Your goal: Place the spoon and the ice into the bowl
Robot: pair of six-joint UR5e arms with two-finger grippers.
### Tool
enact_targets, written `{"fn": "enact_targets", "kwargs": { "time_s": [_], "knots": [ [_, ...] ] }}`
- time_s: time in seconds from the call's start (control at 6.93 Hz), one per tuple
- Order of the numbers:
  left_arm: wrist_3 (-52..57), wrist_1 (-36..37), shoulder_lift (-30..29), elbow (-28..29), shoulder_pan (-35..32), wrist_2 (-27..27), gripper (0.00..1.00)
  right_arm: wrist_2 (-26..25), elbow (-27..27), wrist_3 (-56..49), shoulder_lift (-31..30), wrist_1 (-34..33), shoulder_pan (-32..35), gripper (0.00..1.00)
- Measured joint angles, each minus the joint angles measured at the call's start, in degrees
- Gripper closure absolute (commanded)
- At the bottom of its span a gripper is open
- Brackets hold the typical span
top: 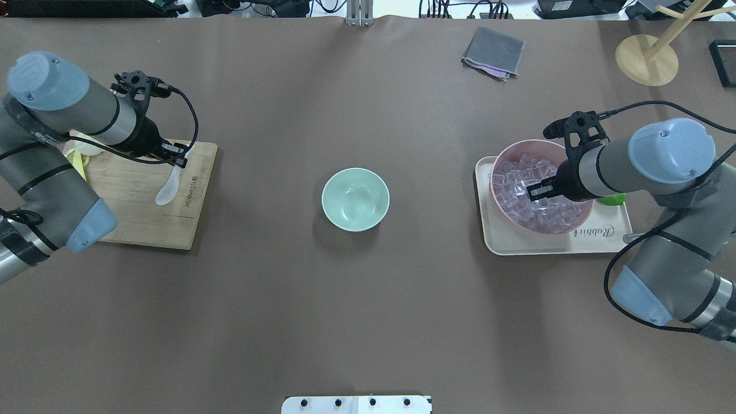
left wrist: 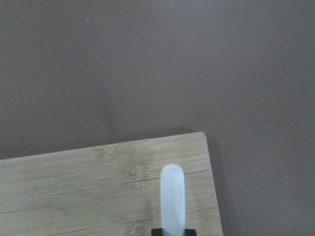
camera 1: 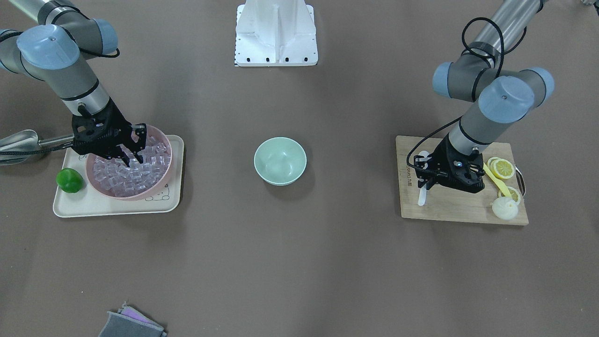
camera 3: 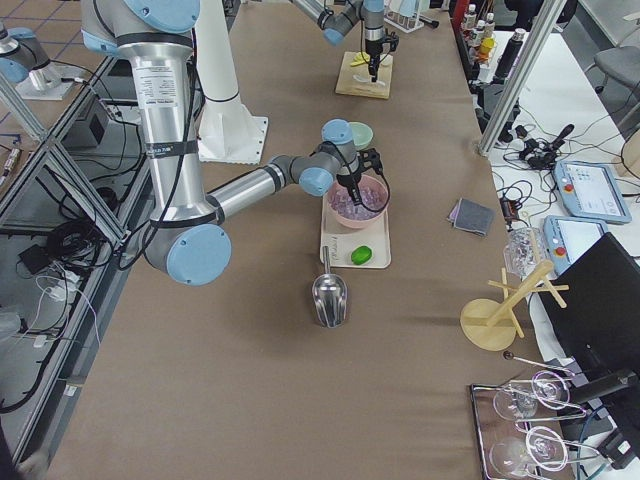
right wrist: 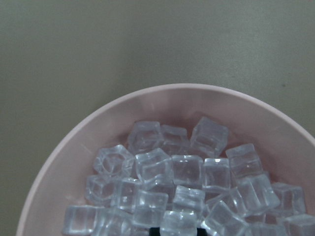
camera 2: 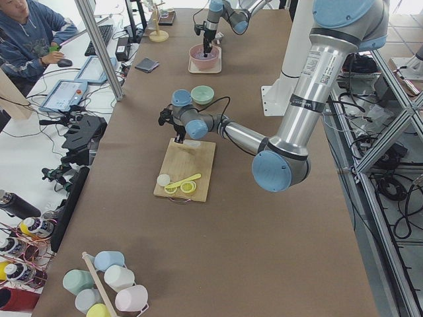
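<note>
Facing the robot, the bowl (camera 1: 280, 161) sits mid-table. At its 3 o'clock, the left gripper (camera 1: 425, 183) is clamped on the spoon (camera 1: 421, 197), which is held above the cutting board (camera 1: 458, 206). At its 9 o'clock, the right gripper (camera 1: 133, 160) reaches into the pink bowl (camera 1: 157, 185). In the right wrist view, its fingertips are pinched around one ice cube (right wrist: 178, 222).
</note>
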Motion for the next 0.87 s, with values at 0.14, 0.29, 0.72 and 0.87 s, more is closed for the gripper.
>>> {"fn": "enact_targets", "kwargs": {
  "time_s": [0.14,0.29,0.72,0.87],
  "knots": [
    [-0.9,0.0,-0.3,-1.1,0.0,-0.8,1.00,0.9,0.8,0.0,0.3,0.0,0.5,1.00],
    [-3.2,0.1,-1.4,-2.0,0.0,-2.3,1.00,2.1,1.6,0.5,0.9,-0.1,1.1,1.00],
    [-12.8,1.8,-8.4,-2.6,1.4,-3.4,1.00,2.6,2.5,8.0,9.9,-7.7,0.5,1.00],
    [-15.9,2.2,-10.7,-2.4,2.5,-3.3,1.00,1.7,2.2,10.8,13.3,-10.1,-1.2,1.00]
  ]
}}
